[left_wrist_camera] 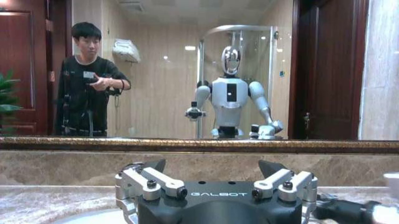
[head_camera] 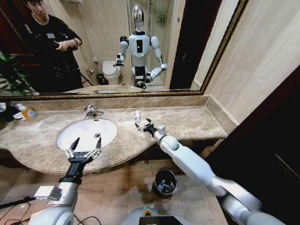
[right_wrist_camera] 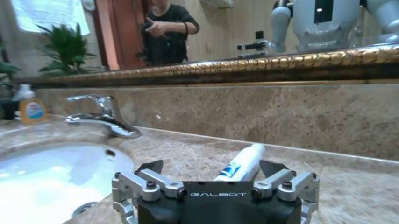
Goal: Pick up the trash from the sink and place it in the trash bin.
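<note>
Countertop (head_camera: 187,123): tube (head_camera: 137,116) before right tool (head_camera: 146,125).

Head camera looking steeply down from above over the marble countertop (head_camera: 187,119) and sink (head_camera: 86,132), both wrist cameras low behind their grippers, facing the mirror (left_wrist_camera: 187,70), right wrist close to the faucet (right_wrist_camera: 103,116), mirror shared by all.

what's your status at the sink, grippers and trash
Left gripper open over the sink's front rim, holding nothing. Right gripper open above the countertop, lined up on a white tube. Trash bin on the floor below. Nothing blocking.
</note>
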